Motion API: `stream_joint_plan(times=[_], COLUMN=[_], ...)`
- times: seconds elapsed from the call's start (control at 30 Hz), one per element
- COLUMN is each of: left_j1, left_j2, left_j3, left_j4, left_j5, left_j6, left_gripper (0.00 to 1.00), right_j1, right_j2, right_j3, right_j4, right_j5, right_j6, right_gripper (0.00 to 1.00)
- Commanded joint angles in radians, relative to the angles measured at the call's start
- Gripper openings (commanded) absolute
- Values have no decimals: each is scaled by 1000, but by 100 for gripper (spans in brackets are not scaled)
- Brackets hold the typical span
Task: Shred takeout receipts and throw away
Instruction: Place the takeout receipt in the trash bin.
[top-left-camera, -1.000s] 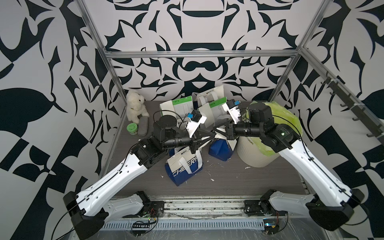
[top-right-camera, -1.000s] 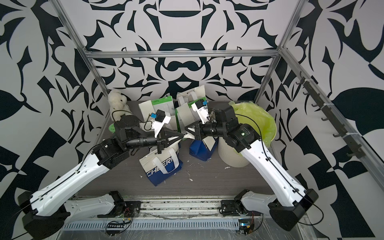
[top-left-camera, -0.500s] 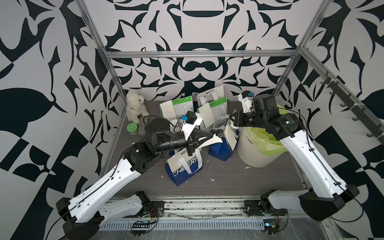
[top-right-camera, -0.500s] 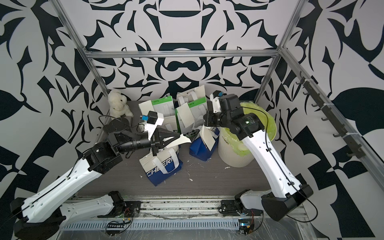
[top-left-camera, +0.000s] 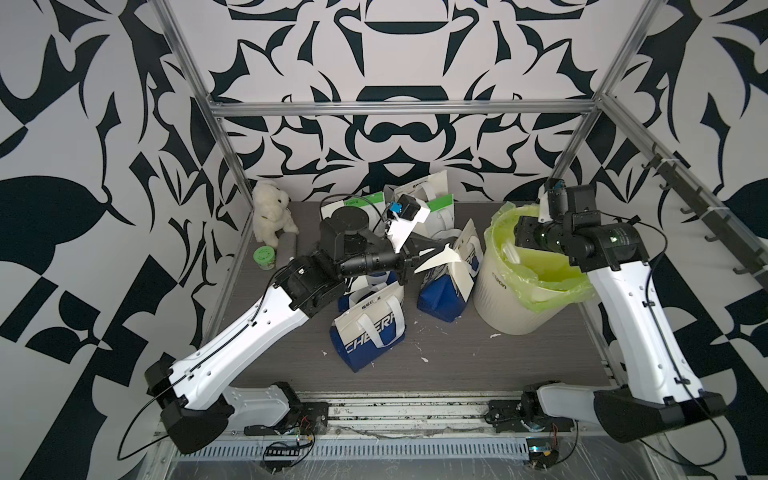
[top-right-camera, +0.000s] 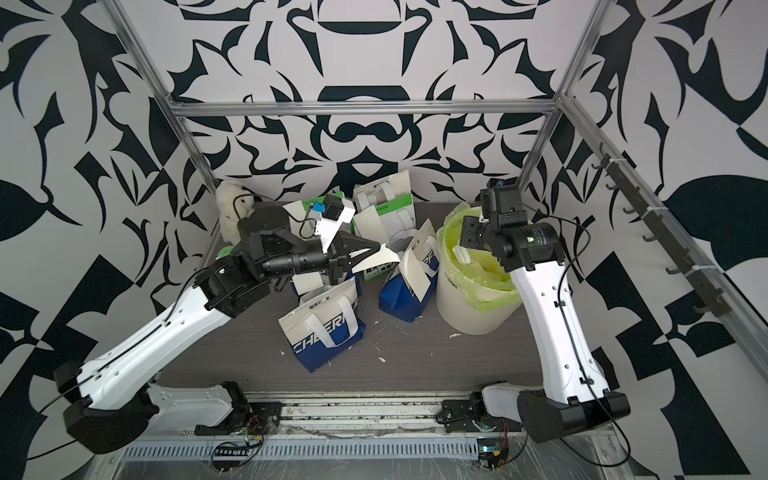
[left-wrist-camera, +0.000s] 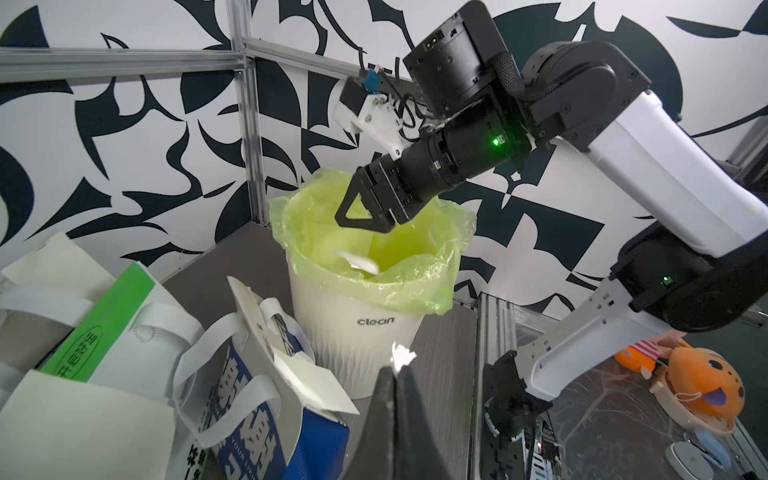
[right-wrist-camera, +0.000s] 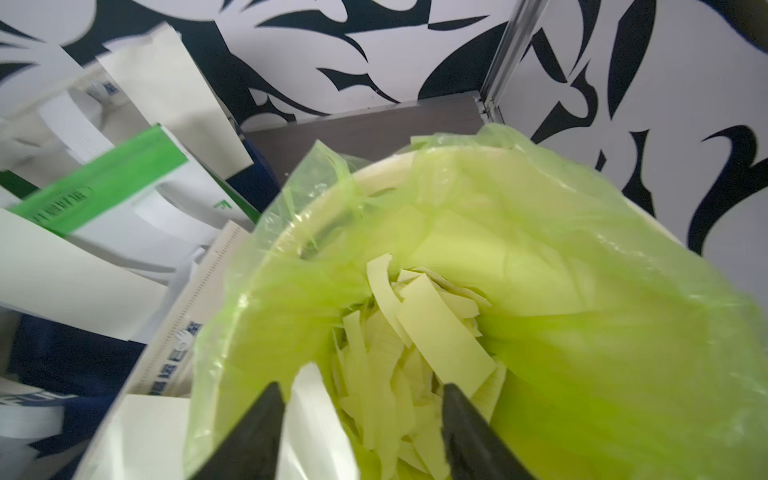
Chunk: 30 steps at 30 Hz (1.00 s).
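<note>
Right gripper (right-wrist-camera: 361, 386), jaws apart over the bin (top-left-camera: 498, 299), shreds (right-wrist-camera: 415, 332) already inside; left gripper (top-right-camera: 376, 248) clenched on a torn receipt (top-right-camera: 382, 262) beside the bin, yet to be binned.

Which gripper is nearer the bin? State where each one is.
Right. The right gripper hangs open over the bin's mouth, above the shreds. The left gripper is beside the bin, apart from it, over the bags, shut on a receipt.

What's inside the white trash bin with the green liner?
A pile of torn cream paper strips sits in the white ribbed bin, within its lime plastic liner. The open right gripper hangs over it. Whatever lies beneath the pile is covered.
</note>
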<state>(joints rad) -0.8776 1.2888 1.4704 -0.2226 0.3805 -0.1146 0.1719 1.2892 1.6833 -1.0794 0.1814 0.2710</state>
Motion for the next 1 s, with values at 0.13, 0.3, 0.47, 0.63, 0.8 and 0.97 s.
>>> stream_joint_plan(times=[0.13,0.3,0.47,0.63,0.8,0.97], left_j1=[-22,-57,-92,-137,-171,-193], left_j2=[182,359,595,884,1044,1045], left_j3=[176,344,619,1014,1173,1111], left_j4=[-14,-19,-70,-207,-223,-204], left_j5=[11,4,-42,-148,-225,-234], left_j6=[4,3,-7,-9,-13,28], left_gripper=[0,0,0,0,8,66], right_j1=[-23,-26,-27,-27,-28,-28], right_j2=[-4,-64,-205,-341,-384,-395], right_j3=[74,131,136,93,83,73], right_j4=[-94,-90,9,103,105,92], right_j5=[56,137,238,259,252,224], right_j6=[-9,21,47,47,38,31], right_gripper=[79,79,79,77,76,77])
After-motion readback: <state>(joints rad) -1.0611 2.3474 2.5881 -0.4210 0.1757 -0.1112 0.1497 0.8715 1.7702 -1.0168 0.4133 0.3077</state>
